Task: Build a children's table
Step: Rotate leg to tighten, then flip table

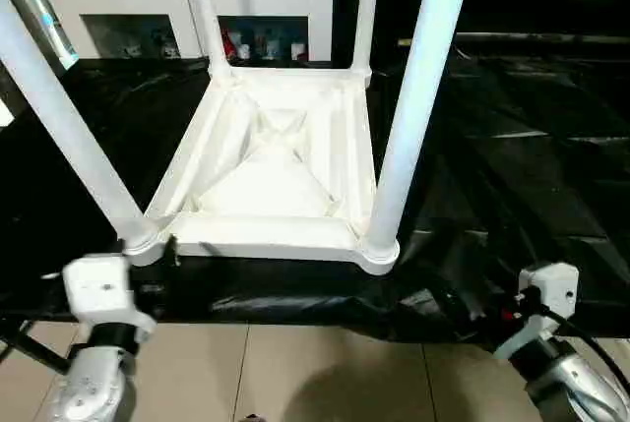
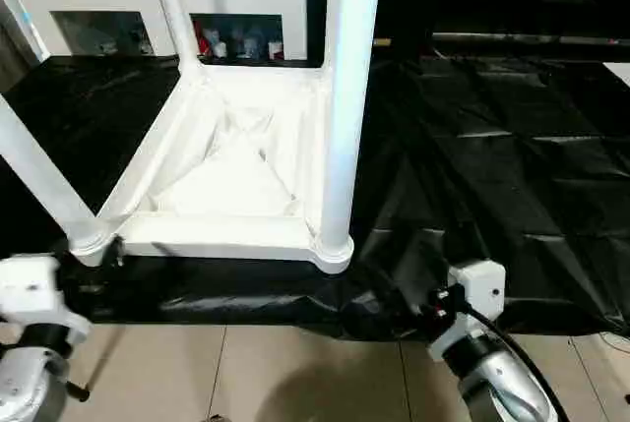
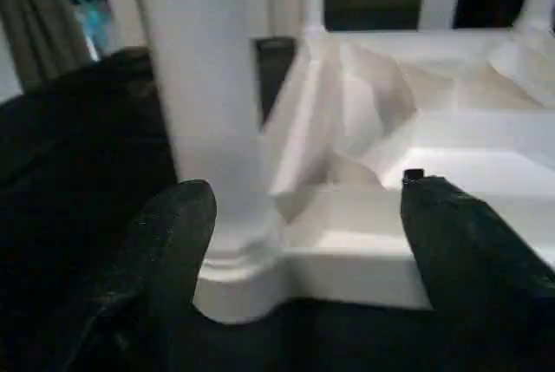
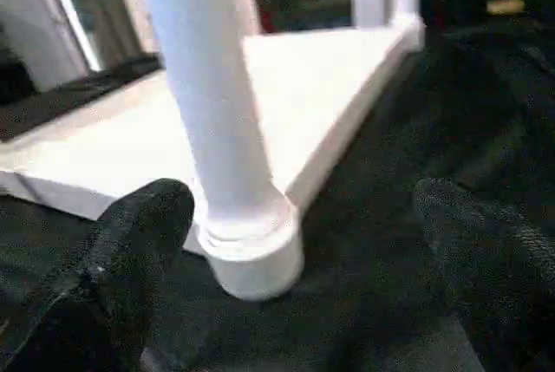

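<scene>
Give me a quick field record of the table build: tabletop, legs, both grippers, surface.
tabletop: white plastic rectangular tabletop, ribbed underside up
legs: four long white tapered tubular legs standing in the corner sockets
left gripper: jaws open, facing the near left leg's base, holding nothing
right gripper: jaws open, facing the near right leg's base, holding nothing
surface: black plastic sheet
background: white cabinet with glass doors

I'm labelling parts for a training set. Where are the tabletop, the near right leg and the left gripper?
tabletop (image 1: 271,191), left eye view, ribbed underside.
near right leg (image 1: 418,88), left eye view, mid shaft.
left gripper (image 3: 303,216), left wrist view, midway between fingertips.
</scene>
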{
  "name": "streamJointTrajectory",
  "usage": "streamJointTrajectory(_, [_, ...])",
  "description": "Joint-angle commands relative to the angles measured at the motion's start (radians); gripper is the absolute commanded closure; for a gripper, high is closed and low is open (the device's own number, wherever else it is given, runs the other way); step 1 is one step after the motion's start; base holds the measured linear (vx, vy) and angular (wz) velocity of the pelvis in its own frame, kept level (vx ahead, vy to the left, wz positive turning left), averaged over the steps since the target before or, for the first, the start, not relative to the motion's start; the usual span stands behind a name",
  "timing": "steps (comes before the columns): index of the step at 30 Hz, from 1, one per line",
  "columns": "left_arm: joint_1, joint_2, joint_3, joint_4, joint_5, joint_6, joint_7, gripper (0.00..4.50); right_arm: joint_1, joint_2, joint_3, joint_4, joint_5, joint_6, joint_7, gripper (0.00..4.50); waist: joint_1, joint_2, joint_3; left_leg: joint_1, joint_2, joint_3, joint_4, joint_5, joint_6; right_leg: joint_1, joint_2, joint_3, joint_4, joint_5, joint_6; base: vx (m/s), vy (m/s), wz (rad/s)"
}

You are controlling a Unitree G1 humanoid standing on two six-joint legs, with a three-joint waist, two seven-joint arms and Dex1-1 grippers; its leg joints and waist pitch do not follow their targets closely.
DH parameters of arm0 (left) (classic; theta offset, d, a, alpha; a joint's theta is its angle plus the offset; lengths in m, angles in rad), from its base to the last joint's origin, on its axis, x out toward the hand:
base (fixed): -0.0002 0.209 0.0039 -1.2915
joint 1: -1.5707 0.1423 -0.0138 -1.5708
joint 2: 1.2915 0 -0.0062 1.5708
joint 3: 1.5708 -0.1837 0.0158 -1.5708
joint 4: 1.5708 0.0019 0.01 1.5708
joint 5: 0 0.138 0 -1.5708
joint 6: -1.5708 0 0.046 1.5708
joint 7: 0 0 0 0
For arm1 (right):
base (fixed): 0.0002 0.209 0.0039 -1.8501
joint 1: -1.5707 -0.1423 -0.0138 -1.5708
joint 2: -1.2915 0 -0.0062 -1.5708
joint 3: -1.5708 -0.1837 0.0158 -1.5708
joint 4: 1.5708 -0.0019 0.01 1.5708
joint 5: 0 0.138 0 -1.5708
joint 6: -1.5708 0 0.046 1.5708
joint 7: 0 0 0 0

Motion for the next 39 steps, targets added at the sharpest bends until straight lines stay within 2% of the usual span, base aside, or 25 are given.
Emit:
streamJointTrajectory(1, [-0.011, 0.003, 0.008, 0.008, -0.008, 0.006, 0.014, 0.34, -0.024, -0.003, 0.009, -0.008, -0.007, 0.006, -0.005, 0.0, 0.002, -0.004, -0.018, 0.012, 0.061, -0.032, -0.104, -0.282, 0.026, 0.003, -0.068, 0.039, -0.09, -0.033, -0.136, 0.0, 0.0, 0.0])
streamJointTrajectory(2, [-0.018, 0.002, 0.008, 0.006, -0.008, 0.014, 0.018, 0.34, -0.045, -0.003, 0.015, 0.006, -0.018, 0.006, -0.014, 0.0, 0.0, -0.021, -0.012, 0.01, 0.06, -0.028, -0.106, -0.281, 0.03, 0.001, -0.066, 0.039, -0.095, -0.048, -0.133, 0.0, 0.0, 0.0])
streamJointTrajectory(3, [-0.023, 0.002, 0.008, 0.005, -0.008, 0.028, 0.027, 0.31, -0.07, -0.003, 0.021, 0.028, -0.033, 0.007, -0.026, 0.0, 0.002, -0.017, -0.011, 0.011, 0.059, -0.028, -0.107, -0.277, 0.026, -0.001, -0.069, 0.041, -0.094, -0.094, -0.132, 0.0, 0.0, 0.0])
streamJointTrajectory(4, [-0.042, 0.004, 0.019, 0.013, -0.023, 0.032, 0.038, 0.16, -0.123, 0.002, 0.041, 0.084, -0.065, -0.001, -0.034, 0.0, 0.003, -0.03, -0.011, 0.011, 0.06, -0.026, -0.107, -0.266, 0.028, 0.0, -0.069, 0.041, -0.097, -0.1, -0.129, 0.0, 0.0, 0.0])
streamJointTrajectory(5, [-0.058, 0.006, 0.026, 0.02, -0.026, 0.043, 0.047, 0.16, -0.148, -0.002, 0.054, 0.107, -0.08, -0.006, -0.027, 0.0, 0.002, -0.033, -0.011, 0.012, 0.057, -0.023, -0.107, -0.254, 0.024, -0.002, -0.068, 0.039, -0.097, -0.113, -0.138, 0.0, 0.0, 0.0])
streamJointTrajectory(6, [-0.069, 0.009, 0.031, 0.025, -0.032, 0.049, 0.052, 0.06, -0.163, -0.005, 0.062, 0.119, -0.087, -0.008, -0.02, 0.0, 0.005, -0.024, -0.013, 0.012, 0.057, -0.025, -0.106, -0.241, 0.019, -0.002, -0.071, 0.04, -0.093, -0.107, -0.143, 0.0, 0.0, 0.0])
streamJointTrajectory(9, [-0.127, 0.046, 0.043, 0.079, -0.016, 0.057, 0.06, 0.06, -0.238, 0.003, 0.071, 0.183, -0.105, -0.016, -0.03, 0.0, 0.009, -0.037, -0.014, 0.013, 0.058, -0.026, -0.105, -0.191, 0.019, -0.001, -0.064, 0.036, -0.082, 0.015, -0.144, 0.0, 0.0, 0.0])
streamJointTrajectory(10, [-0.146, 0.057, 0.049, 0.1, -0.018, 0.057, 0.057, 0.06, -0.261, 0.008, 0.073, 0.203, -0.11, -0.019, -0.036, 0.0, 0.01, -0.036, -0.017, 0.015, 0.058, -0.026, -0.103, -0.175, 0.02, 0.0, -0.063, 0.036, -0.08, 0.042, -0.145, 0.0, 0.0, 0.0])
streamJointTrajectory(11, [-0.204, 0.091, 0.06, 0.166, -0.015, 0.051, 0.045, 0.06, -0.317, 0.018, 0.086, 0.248, -0.113, -0.027, -0.031, 0.0, 0.009, -0.047, -0.022, 0.013, 0.057, -0.024, -0.098, -0.135, 0.029, 0.005, -0.063, 0.035, -0.074, 0.106, -0.149, 0.0, 0.0, 0.0])
streamJointTrajectory(13, [-0.238, 0.111, 0.067, 0.208, -0.01, 0.048, 0.047, 0.06, -0.346, 0.023, 0.096, 0.273, -0.114, -0.033, -0.025, 0.0, 0.011, -0.041, -0.026, 0.016, 0.052, -0.022, -0.093, -0.1, 0.035, 0.003, -0.063, 0.034, -0.067, 0.151, -0.155, 0.0, 0.0, 0.0])
streamJointTrajectory(14, [-0.256, 0.123, 0.065, 0.235, -0.012, 0.062, 0.039, 0.06, -0.36, 0.027, 0.1, 0.289, -0.115, -0.039, -0.022, 0.0, 0.016, -0.045, -0.032, 0.016, 0.058, -0.022, -0.089, -0.059, 0.041, 0.006, -0.063, 0.032, -0.061, 0.222, -0.156, 0.0, 0.0, 0.0])
streamJointTrajectory(15, [-0.272, 0.135, 0.062, 0.258, -0.013, 0.073, 0.033, 0.06, -0.373, 0.031, 0.102, 0.306, -0.118, -0.046, -0.018, 0.0, 0.018, -0.044, -0.032, 0.016, 0.055, -0.019, -0.086, -0.038, 0.047, 0.001, -0.06, 0.031, -0.055, 0.271, -0.16, 0.0, 0.0, 0.0])
streamJointTrajectory(17, [-0.312, 0.158, 0.062, 0.319, -0.009, 0.079, 0.028, 0.06, -0.398, 0.04, 0.107, 0.34, -0.125, -0.061, -0.015, 0.0, 0.024, -0.04, -0.04, 0.017, 0.052, -0.018, -0.083, -0.028, 0.047, 0.004, -0.061, 0.03, -0.05, 0.298, -0.165, 0.0, 0.0, 0.0])
streamJointTrajectory(20, [-0.352, 0.179, 0.062, 0.369, -0.015, 0.077, 0.024, 0.06, -0.421, 0.048, 0.109, 0.376, -0.134, -0.083, -0.021, 0.0, 0.028, -0.039, -0.041, 0.016, 0.056, -0.017, -0.084, -0.044, 0.038, 0.005, -0.064, 0.03, -0.05, 0.315, -0.172, 0.0, 0.0, 0.0])
streamJointTrajectory(21, [-0.368, 0.186, 0.063, 0.389, -0.022, 0.072, 0.015, 0.32, -0.43, 0.053, 0.106, 0.389, -0.136, -0.091, -0.026, 0.0, 0.03, -0.036, -0.041, 0.017, 0.055, -0.016, -0.088, -0.075, 0.025, 0.005, -0.066, 0.03, -0.054, 0.289, -0.178, 0.0, 0.0, 0.0])
streamJointTrajectory(23, [-0.387, 0.19, 0.062, 0.41, -0.045, 0.076, -0.017, 0.4, -0.434, 0.063, 0.1, 0.4, -0.134, -0.101, -0.035, 0.0, 0.035, -0.032, -0.042, 0.018, 0.06, -0.019, -0.091, -0.097, 0.012, 0.007, -0.069, 0.03, -0.052, 0.27, -0.183, 0.0, 0.0, 0.0])
streamJointTrajectory(24, [-0.396, 0.197, 0.056, 0.426, -0.041, 0.078, -0.023, 0.4, -0.435, 0.067, 0.1, 0.403, -0.134, -0.105, -0.041, 0.0, 0.035, -0.034, -0.042, 0.018, 0.06, -0.018, -0.092, -0.102, 0.009, 0.007, -0.068, 0.03, -0.054, 0.266, -0.183, 0.0, 0.0, 0.0])
streamJointTrajectory(25, [-0.4, 0.202, 0.052, 0.434, -0.035, 0.077, -0.023, 0.45, -0.435, 0.069, 0.101, 0.405, -0.135, -0.107, -0.044, 0.27, 0.035, -0.029, -0.041, 0.02, 0.059, -0.017, -0.093, -0.117, 0.002, 0.004, -0.066, 0.03, -0.055, 0.257, -0.183, 0.0, 0.0, 0.0])
streamJointTrajectory(26, [-0.404, 0.203, 0.049, 0.442, -0.039, 0.078, -0.029, 0.6, -0.433, 0.072, 0.1, 0.406, -0.134, -0.111, -0.045, 0.33, 0.036, -0.03, -0.042, 0.02, 0.059, -0.018, -0.093, -0.12, 0.0, 0.005, -0.067, 0.031, -0.054, 0.257, -0.182, 0.0, 0.0, 0.0])
streamJointTrajectory(28, [-0.413, 0.199, 0.045, 0.455, -0.043, 0.077, -0.028, 0.84, -0.426, 0.077, 0.093, 0.408, -0.13, -0.117, -0.045, 0.39, 0.037, -0.017, -0.043, 0.019, 0.061, -0.021, -0.096, -0.154, -0.016, 0.005, -0.068, 0.03, -0.054, 0.244, -0.181, 0.0, 0.0, 0.0])
streamJointTrajectory(31, [-0.431, 0.197, 0.027, 0.469, -0.046, 0.089, -0.038, 0.88, -0.427, 0.081, 0.085, 0.429, -0.134, -0.111, -0.071, 0.77, 0.039, -0.017, -0.04, 0.02, 0.061, -0.02, -0.1, -0.19, -0.024, 0.004, -0.07, 0.033, -0.06, 0.202, -0.184, 0.0, 0.0, 0.0])
streamJointTrajectory(34, [-0.433, 0.189, 0.009, 0.465, -0.041, 0.102, -0.041, 1.23, -0.426, 0.08, 0.074, 0.449, -0.141, -0.108, -0.089, 0.99, 0.046, -0.018, -0.038, 0.021, 0.062, -0.018, -0.104, -0.21, -0.025, 0.001, -0.073, 0.035, -0.065, 0.133, -0.191, 0.0, 0.0, 0.0])
streamJointTrajectory(35, [-0.432, 0.185, 0.002, 0.465, -0.036, 0.101, -0.038, 1.25, -0.426, 0.081, 0.067, 0.456, -0.141, -0.102, -0.1, 1.12, 0.047, -0.028, -0.037, 0.02, 0.063, -0.017, -0.106, -0.214, -0.024, 0.002, -0.073, 0.036, -0.067, 0.116, -0.191, 0.0, 0.0, 0.0])
streamJointTrajectory(36, [-0.428, 0.172, -0.008, 0.46, -0.036, 0.102, -0.035, 1.26, -0.432, 0.086, 0.055, 0.473, -0.142, -0.091, -0.122, 1.21, 0.049, -0.023, -0.038, 0.019, 0.064, -0.018, -0.106, -0.206, -0.022, 0.001, -0.074, 0.036, -0.065, 0.113, -0.191, 0.0, 0.0, 0.0])
streamJointTrajectory(39, [-0.423, 0.166, -0.025, 0.458, -0.033, 0.108, -0.044, 1.56, -0.445, 0.09, 0.048, 0.493, -0.15, -0.067, -0.147, 1.4, 0.048, -0.02, -0.038, 0.02, 0.064, -0.018, -0.108, -0.221, -0.029, -0.003, -0.072, 0.036, -0.067, 0.088, -0.189, 0.0, 0.0, 0.0])
